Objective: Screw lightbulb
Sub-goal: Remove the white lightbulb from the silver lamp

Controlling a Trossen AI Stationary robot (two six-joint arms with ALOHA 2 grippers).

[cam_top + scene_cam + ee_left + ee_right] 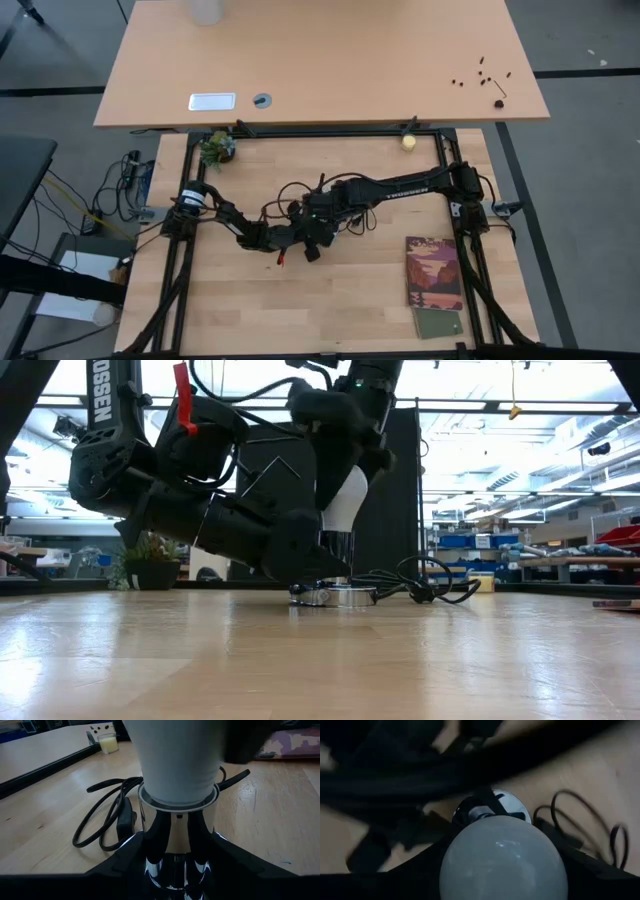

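At table centre, right gripper (345, 485) clasps lightbulb (345, 500); left gripper (175, 845) clamps socket (177, 820).

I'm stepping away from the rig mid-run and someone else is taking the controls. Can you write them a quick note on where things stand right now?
Left hand: low at the table, fingers around the silver socket, steadying it.
Right hand: above, around the top of the lightbulb; whether its fingers already grip is unclear.
Lightbulb: upright, base in the socket, mid-table; black cord trails beside it.
Done: bulb seated in socket.
Left: how far it is screwed in cannot be seen; likely more turns, then release both hands.
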